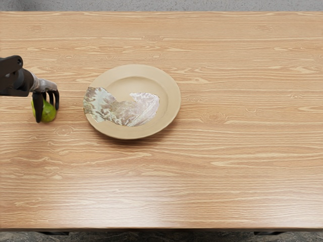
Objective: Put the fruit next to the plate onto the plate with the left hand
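One plate (174, 99) near fruit (49, 113) under hand (45, 97)

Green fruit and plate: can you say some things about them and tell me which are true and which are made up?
1. The green fruit is already on the plate. False: it is on the table, to the left of the plate.
2. The left hand is right at the green fruit. True.
3. The plate is bright blue. False: it is tan, with a mottled patterned patch on it.
4. The table is wooden with a grain pattern. True.
5. Two arms show in the picture. False: only one arm shows, coming in from the left edge.
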Action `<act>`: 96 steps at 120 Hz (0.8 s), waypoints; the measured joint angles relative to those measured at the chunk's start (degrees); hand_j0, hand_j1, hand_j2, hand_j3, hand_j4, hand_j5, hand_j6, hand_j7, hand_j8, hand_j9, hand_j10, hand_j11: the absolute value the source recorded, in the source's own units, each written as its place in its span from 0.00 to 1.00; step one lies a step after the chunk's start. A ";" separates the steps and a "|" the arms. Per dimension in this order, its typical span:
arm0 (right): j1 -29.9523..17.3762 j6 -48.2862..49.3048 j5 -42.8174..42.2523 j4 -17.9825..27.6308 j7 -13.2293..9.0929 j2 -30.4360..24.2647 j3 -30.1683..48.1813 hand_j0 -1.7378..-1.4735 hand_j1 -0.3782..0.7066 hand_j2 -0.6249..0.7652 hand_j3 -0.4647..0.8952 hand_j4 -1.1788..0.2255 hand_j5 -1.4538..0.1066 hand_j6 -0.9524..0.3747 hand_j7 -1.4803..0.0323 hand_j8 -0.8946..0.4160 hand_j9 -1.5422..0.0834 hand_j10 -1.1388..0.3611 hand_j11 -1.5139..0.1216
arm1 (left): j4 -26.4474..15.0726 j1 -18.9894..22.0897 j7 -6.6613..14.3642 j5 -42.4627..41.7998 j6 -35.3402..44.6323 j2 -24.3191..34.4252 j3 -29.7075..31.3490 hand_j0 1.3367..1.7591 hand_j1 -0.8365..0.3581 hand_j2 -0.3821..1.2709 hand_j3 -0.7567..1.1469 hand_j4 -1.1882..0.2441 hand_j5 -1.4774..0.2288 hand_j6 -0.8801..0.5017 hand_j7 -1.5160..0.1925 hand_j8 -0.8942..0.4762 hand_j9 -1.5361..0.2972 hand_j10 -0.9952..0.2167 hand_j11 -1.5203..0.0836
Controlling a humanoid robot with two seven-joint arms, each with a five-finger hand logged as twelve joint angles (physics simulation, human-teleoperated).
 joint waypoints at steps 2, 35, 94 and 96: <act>0.00 0.00 0.00 0.00 0.00 0.00 0.00 0.30 0.05 0.45 0.34 0.82 0.91 0.70 0.96 0.66 0.93 0.74 0.91 | 0.00 0.00 0.00 -0.02 -0.02 0.00 0.00 0.75 0.50 0.48 0.40 0.37 0.38 0.32 0.39 0.31 0.37 0.29 0.42; 0.00 0.00 0.00 0.00 0.01 0.00 0.00 0.30 0.05 0.45 0.34 0.82 0.91 0.70 0.96 0.66 0.93 0.74 0.91 | -0.03 -0.01 0.05 -0.26 -0.25 0.07 0.07 0.74 0.48 0.49 0.40 0.40 0.27 0.40 0.29 0.38 0.28 0.34 0.31; 0.00 0.00 0.00 0.00 -0.01 0.00 0.00 0.30 0.05 0.45 0.34 0.82 0.91 0.70 0.96 0.66 0.93 0.74 0.91 | -0.53 -1.06 0.02 -2.80 -1.03 0.07 0.23 0.74 0.49 0.47 0.40 0.44 0.16 0.46 0.19 0.44 0.19 0.38 0.22; 0.00 0.00 0.00 0.00 -0.01 0.00 0.00 0.30 0.05 0.45 0.34 0.82 0.91 0.70 0.96 0.66 0.93 0.74 0.91 | -0.65 -1.32 0.01 -2.93 -1.09 0.09 0.23 0.74 0.49 0.48 0.40 0.45 0.15 0.46 0.19 0.44 0.19 0.38 0.22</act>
